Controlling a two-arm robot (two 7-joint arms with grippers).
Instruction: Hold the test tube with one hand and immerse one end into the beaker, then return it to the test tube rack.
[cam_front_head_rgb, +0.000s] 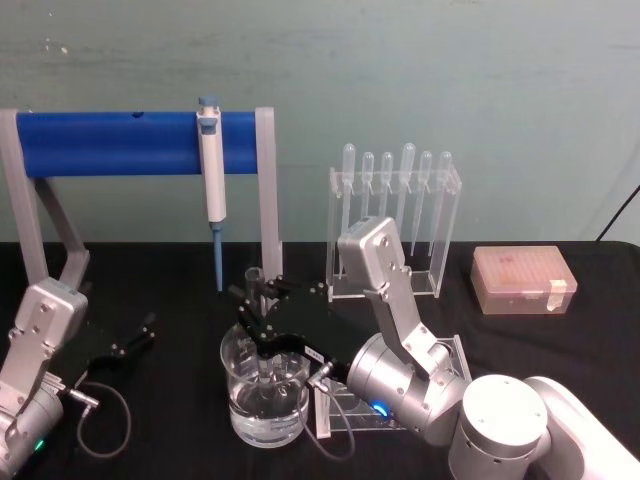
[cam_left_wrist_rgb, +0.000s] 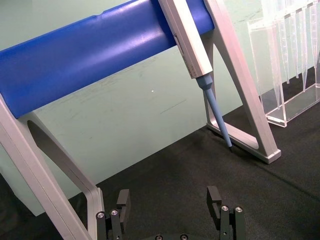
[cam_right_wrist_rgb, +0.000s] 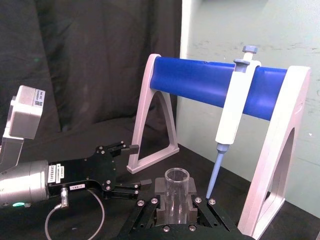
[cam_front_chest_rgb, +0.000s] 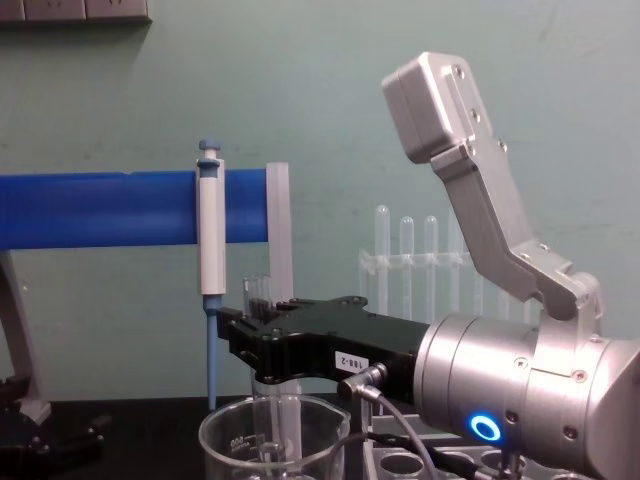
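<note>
Blue-barred pipettor stand (cam_front_head_rgb: 110, 143) spans the back left of the black desk (cam_front_head_rgb: 160, 290). A white-and-blue pipettor (cam_front_head_rgb: 212, 170) hangs from its bar, tip down.

Right arm comes in from the desk's front right corner, blue ring light (cam_front_chest_rgb: 485, 428) lit. Right gripper (cam_front_head_rgb: 262, 305) hangs over the beaker (cam_front_head_rgb: 245, 415), jaws clamped on the test tube (cam_front_chest_rgb: 270, 410).

- Tube stands upright, open rim above the fingers.
- Its round end is down inside the beaker, below the rim.
- I cannot tell whether the end meets the liquid.

Left arm sits at the front left corner. Left gripper (cam_left_wrist_rgb: 168, 200) hovers low over the cloth, jaws spread with nothing between them, well apart from the beaker.

Clear acrylic pipette stand (cam_front_head_rgb: 447, 250) is at the back edge, right of centre, and holds a row of bulb-topped plastic pipettes (cam_front_head_rgb: 407, 170).

Beaker stands near the front edge, about centre, with clear liquid in its lower part.

Pink tip box (cam_front_head_rgb: 523, 280) is toward the right edge, lid on.

Clear test tube rack (cam_front_head_rgb: 328, 412) is just right of the beaker, mostly under the right arm.

Writing:
- White label on the right gripper's side, print looks like "188-2".
- White labels on the left gripper's body in the right wrist view, unreadable.
</note>
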